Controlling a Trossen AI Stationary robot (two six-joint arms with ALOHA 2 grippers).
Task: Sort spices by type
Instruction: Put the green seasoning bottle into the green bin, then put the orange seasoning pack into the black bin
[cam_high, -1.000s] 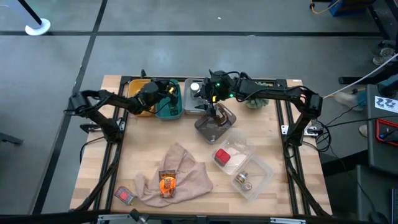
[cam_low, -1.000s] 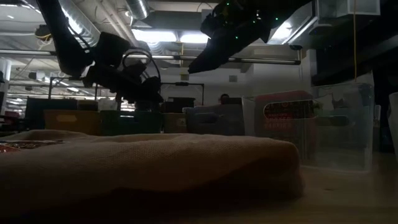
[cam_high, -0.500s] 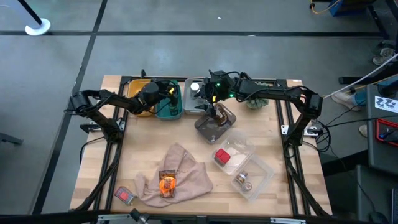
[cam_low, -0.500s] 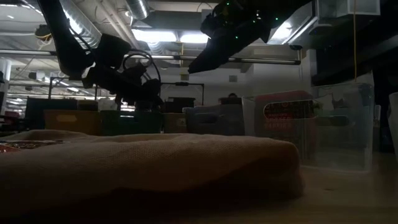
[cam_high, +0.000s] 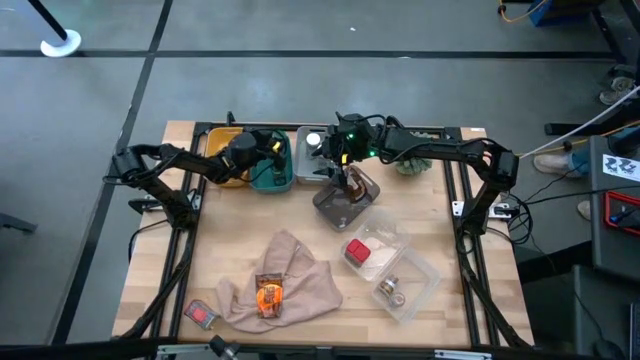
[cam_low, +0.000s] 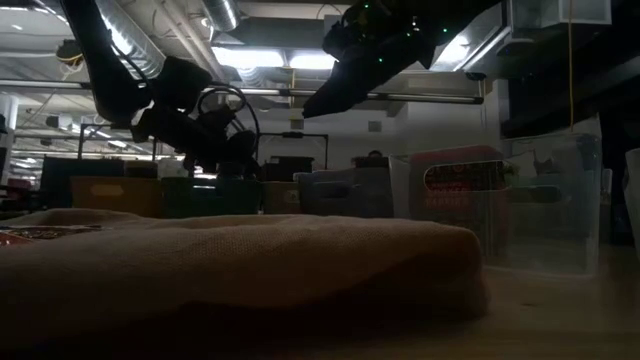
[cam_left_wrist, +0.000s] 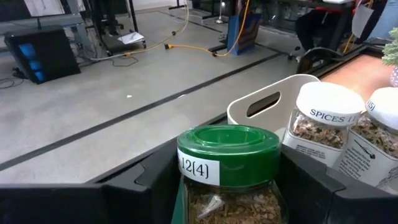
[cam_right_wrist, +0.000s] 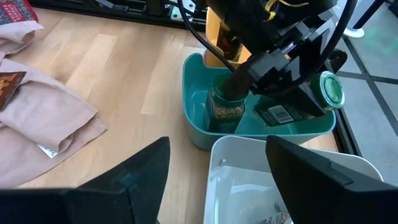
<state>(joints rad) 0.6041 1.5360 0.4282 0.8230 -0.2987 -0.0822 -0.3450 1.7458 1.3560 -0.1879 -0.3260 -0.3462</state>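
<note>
The left gripper (cam_right_wrist: 239, 84), jaws around the upright green-capped jar (cam_left_wrist: 227, 171), holds it over the teal bin (cam_right_wrist: 261, 127) at the table's 11 o'clock.

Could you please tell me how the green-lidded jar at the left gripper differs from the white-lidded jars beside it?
The green-lidded jar has a green cap labelled 12(4); the white-lidded jars have white caps reading SPICES. The green-lidded jar is held over the teal bin, between the left gripper's fingers; the white-lidded jars sit in the neighbouring white bin, untouched. Both kinds are clear, showing brownish dried contents.
</note>
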